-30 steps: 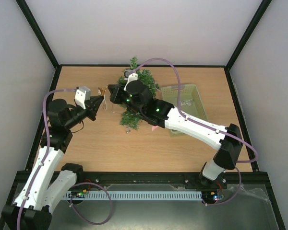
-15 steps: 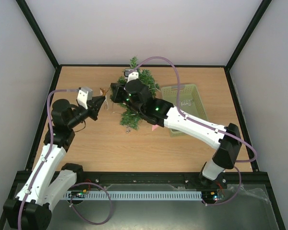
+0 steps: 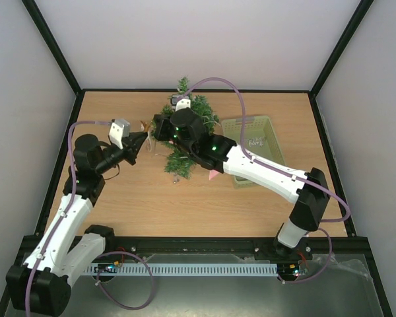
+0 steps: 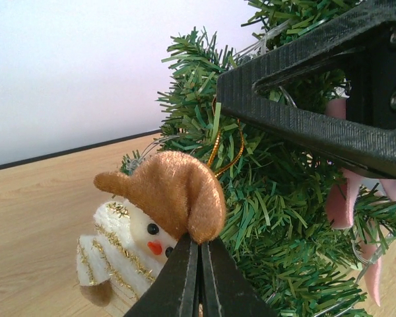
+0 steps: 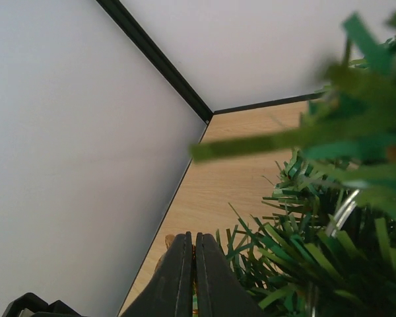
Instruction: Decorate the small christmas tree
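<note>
Over the table [image 3: 152, 198], the top view alone gave the layout: the small christmas tree [image 3: 199, 111] sat toward the far edge at the middle, with a pale green basket [image 3: 272, 127] just to its right. Both arms reached in and met at the tree's left side. Whether the tree stood or lay could not be told from above. A pink scrap [image 3: 213, 175] showed at the tree's near side, under the right arm.

What hung between the two arms was only a small tan blur from above. The left wrist view showed it as a snowman ornament [image 4: 129, 241]: white body with gold glitter stripes, black eyes, an orange nose, a brown plush hat and a thin gold cord [image 4: 214, 148] looping up into the needles. That view also showed a pink ornament [image 4: 343, 201] among the branches. The right wrist view showed mostly the side wall, the corner post and blurred green needles at close range.

No brand or label was readable. A white mark inside the basket was too small to make out.

The left gripper [image 4: 199, 243] had its fingers pressed tightly together, pinching the lower edge of the snowman's hat. The right gripper [image 5: 191, 236] was also closed flat, finger against finger, its tips beside the branches. Whether it caught the cord could not be told.
</note>
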You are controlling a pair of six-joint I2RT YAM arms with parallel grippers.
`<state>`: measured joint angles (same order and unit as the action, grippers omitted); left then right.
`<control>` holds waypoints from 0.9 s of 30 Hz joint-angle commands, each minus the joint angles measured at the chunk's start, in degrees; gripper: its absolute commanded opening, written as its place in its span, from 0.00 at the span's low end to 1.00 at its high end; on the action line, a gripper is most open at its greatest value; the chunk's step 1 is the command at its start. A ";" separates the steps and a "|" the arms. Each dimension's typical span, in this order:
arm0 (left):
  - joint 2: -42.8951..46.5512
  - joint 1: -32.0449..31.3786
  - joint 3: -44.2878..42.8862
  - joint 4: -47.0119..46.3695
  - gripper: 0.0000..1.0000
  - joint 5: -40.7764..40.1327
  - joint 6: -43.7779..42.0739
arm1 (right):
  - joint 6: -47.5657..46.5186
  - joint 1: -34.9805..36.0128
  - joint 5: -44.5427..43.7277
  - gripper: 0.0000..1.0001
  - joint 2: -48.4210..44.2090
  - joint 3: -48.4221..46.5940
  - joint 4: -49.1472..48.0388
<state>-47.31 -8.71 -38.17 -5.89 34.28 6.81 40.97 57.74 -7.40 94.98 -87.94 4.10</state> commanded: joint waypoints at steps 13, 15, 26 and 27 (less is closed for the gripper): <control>-1.02 0.11 -0.57 -2.11 0.02 -1.17 0.66 | -1.07 -0.66 0.02 0.02 -0.11 -2.10 -0.03; -0.54 0.13 -0.99 -1.03 0.02 -2.01 0.88 | -0.98 -0.69 1.29 0.02 -0.55 -1.80 -0.75; 4.26 0.16 -0.79 1.84 0.02 -3.78 2.24 | 0.32 -0.60 5.00 0.02 -3.03 1.44 -4.83; 3.96 0.15 -1.04 2.11 0.02 -3.72 2.17 | 0.27 -0.56 4.67 0.02 -3.00 1.43 -4.70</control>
<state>-43.40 -8.71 -38.17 -4.80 31.29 8.69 40.73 57.34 -3.25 94.02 -87.42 2.09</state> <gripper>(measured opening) 0.029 0.017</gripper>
